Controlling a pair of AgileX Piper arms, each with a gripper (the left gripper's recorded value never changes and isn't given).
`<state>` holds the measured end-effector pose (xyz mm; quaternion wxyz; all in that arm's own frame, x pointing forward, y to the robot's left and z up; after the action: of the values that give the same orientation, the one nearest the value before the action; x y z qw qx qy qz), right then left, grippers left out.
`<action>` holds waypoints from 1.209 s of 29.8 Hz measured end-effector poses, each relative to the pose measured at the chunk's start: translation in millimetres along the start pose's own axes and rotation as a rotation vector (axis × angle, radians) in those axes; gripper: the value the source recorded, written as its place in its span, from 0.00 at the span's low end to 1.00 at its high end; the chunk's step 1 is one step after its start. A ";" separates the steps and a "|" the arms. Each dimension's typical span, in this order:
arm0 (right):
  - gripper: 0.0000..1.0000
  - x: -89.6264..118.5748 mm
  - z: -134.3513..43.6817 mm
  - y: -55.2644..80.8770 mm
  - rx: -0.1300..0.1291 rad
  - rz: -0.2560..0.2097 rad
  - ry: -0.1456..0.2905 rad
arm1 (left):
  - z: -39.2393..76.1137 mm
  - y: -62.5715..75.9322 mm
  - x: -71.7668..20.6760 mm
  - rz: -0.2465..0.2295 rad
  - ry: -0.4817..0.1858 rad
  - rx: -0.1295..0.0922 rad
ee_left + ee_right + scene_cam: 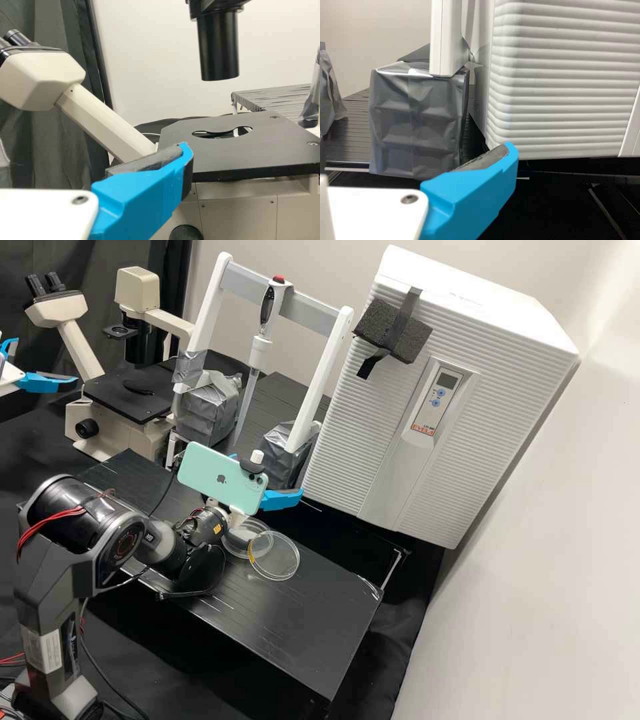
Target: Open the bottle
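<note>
Two grippers, both spread wide and empty: left gripper (37,367) by the microscope (117,423) at the bench's far-left edge, right gripper (279,499) by the white cabinet, behind the dishes (277,561). The white knob beside it is part of the clamp holding the phone.

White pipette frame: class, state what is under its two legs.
Each leg of the frame stands on a grey-taped block, the nearer one beside the white cabinet. What the tape wraps is covered.
</note>
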<state>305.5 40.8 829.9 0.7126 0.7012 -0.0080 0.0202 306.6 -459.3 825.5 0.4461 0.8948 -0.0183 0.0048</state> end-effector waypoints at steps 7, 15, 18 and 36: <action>1.00 0.0 0.0 0.0 0.000 0.000 0.000 | 0.0 0.0 0.0 0.000 0.000 0.000; 1.00 0.0 0.0 0.0 0.000 0.000 0.000 | 10.6 -8.9 -13.0 -0.042 -0.104 -0.023; 1.00 0.0 0.0 0.0 0.000 0.000 0.000 | 23.3 -9.4 -25.0 -0.052 -0.183 -0.063; 1.00 0.0 0.0 0.0 0.000 0.000 0.000 | 45.2 -31.3 -66.2 -0.116 -0.503 -0.096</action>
<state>305.5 40.8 829.9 0.7126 0.7012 -0.0080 0.0202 241.2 -474.6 771.7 0.4689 0.8452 -0.0775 -0.2444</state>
